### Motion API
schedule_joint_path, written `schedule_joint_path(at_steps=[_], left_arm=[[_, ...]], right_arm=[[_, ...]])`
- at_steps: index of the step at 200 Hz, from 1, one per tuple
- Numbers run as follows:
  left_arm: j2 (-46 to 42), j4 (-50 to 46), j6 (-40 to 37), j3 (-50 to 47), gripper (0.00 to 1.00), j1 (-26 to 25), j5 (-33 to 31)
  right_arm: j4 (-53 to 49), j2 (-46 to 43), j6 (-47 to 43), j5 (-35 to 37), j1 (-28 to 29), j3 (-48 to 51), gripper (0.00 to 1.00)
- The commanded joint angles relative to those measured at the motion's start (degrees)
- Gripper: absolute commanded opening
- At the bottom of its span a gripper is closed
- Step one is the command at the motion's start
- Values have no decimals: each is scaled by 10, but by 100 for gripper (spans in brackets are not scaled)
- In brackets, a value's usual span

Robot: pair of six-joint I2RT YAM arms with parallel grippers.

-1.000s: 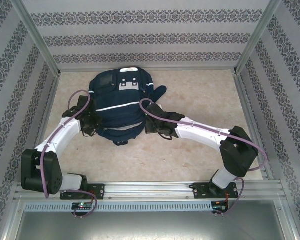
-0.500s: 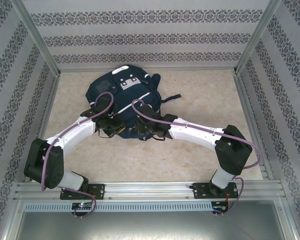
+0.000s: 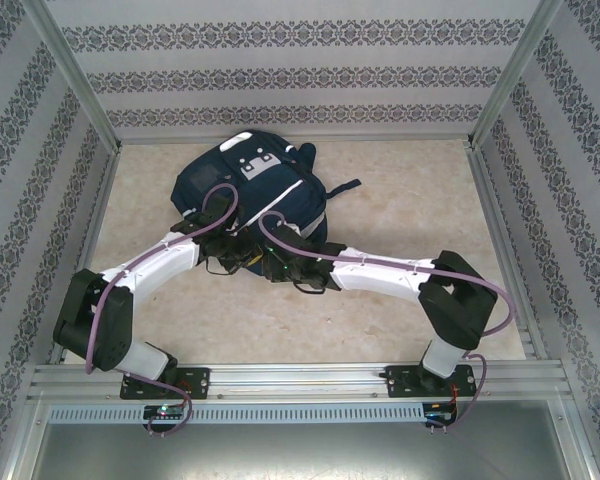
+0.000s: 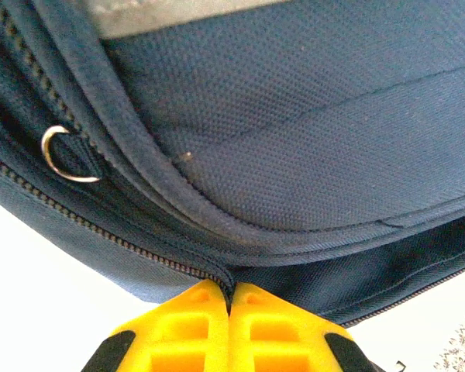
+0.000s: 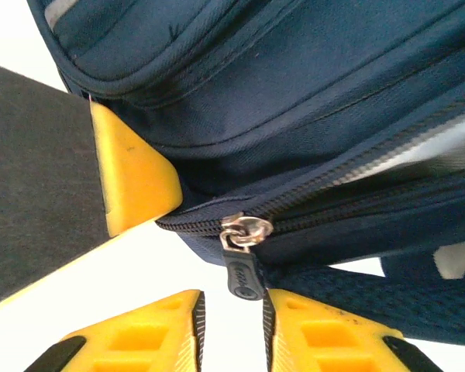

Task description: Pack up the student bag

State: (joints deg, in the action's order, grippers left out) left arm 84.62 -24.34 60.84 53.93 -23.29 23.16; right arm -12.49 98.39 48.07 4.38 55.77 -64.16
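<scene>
Now, left tool (image 4: 229, 291) clamped shut on student bag (image 4: 310, 132), right tool (image 5: 232, 304) slightly parted beneath zipper pull (image 5: 244, 275)

Our white-shelled, black-jointed left arm (image 3: 150, 268) reaches from its near-left base toward the far right. Our matching right arm (image 3: 380, 272) bends at its elbow on the right and stretches left. The two wrists sit just beside each other near the middle. Our left gripper (image 4: 229, 288), with yellow plastic fingers, has its jaws pressed together. Our right gripper (image 5: 231, 301), also yellow-fingered, has a narrow gap between its jaws.
</scene>
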Motion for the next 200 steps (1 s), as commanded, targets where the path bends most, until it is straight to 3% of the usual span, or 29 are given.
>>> schedule_joint_path(at_steps=[1,63,105,142,150,170,200], left_arm=[[-4,47,-6,15,0,-7,24],[-7,50,-2,12,0,-6,25],[-7,46,-2,15,0,-7,22],[-5,42,-3,18,0,-7,20],[-4,40,-3,19,0,-7,18],[-2,42,-2,20,0,-7,21],[-5,37,-2,25,0,-7,20]], right_arm=[[-14,28,10,40,9,-35,34],[-61,80,23,89,7,-88,34],[-68,84,30,102,7,-79,17],[-81,54,29,138,5,-47,7],[-81,49,26,141,4,-41,8],[-78,51,21,140,0,-38,20],[-63,71,-1,148,0,-54,22]])
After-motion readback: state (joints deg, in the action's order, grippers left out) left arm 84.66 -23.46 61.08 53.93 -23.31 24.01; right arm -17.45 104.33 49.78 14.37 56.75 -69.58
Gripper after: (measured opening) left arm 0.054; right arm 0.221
